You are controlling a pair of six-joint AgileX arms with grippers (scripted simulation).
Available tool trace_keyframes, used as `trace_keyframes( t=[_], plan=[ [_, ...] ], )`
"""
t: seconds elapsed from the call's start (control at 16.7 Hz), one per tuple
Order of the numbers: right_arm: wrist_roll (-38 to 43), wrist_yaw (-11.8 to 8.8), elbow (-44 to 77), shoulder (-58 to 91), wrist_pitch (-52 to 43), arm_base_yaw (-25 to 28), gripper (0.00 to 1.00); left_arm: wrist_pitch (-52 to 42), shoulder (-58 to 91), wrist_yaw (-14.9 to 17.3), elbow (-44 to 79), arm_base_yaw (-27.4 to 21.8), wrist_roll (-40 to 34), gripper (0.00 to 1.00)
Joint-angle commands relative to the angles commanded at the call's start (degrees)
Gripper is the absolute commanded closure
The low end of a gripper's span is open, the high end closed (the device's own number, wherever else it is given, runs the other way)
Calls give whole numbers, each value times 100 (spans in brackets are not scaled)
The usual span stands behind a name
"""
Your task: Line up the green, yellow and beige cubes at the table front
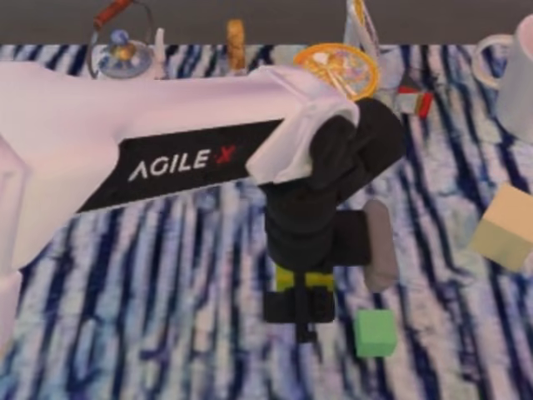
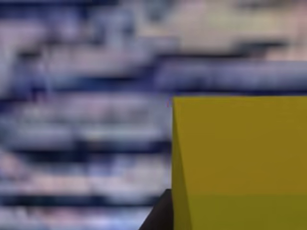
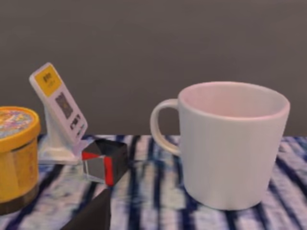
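Zebra-streaked counter (image 1: 166, 275): left gripper (image 1: 301, 302) clamped on yellow cube (image 1: 304, 279), just beside green cube (image 1: 376, 333); beige cube (image 1: 506, 227) farther off.

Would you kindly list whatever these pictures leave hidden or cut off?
- Yellow cube: top view shows only a sliver under the left claw; the left wrist view crops it.
- Beige cube: cut by the top view's right edge.
- Right claw: cut by the right wrist view's bottom edge.
- Mug: cropped in the top view.
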Motion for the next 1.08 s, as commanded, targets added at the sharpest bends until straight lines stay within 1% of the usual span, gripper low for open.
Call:
trace_keyframes(
  t=[0.36,0.72,1.02,1.08],
  plan=[
    [0,0,0,0,0,0,0,92,68,4,-48,11,8,100],
    [0,0,0,0,0,0,0,1257,567,6,-666,-31,-27,100],
    [0,0,0,0,0,0,0,1350,623,5,-726,-39,-28,100],
    [0,0,0,0,0,0,0,1350,623,5,-726,-39,-28,92]
  ],
)
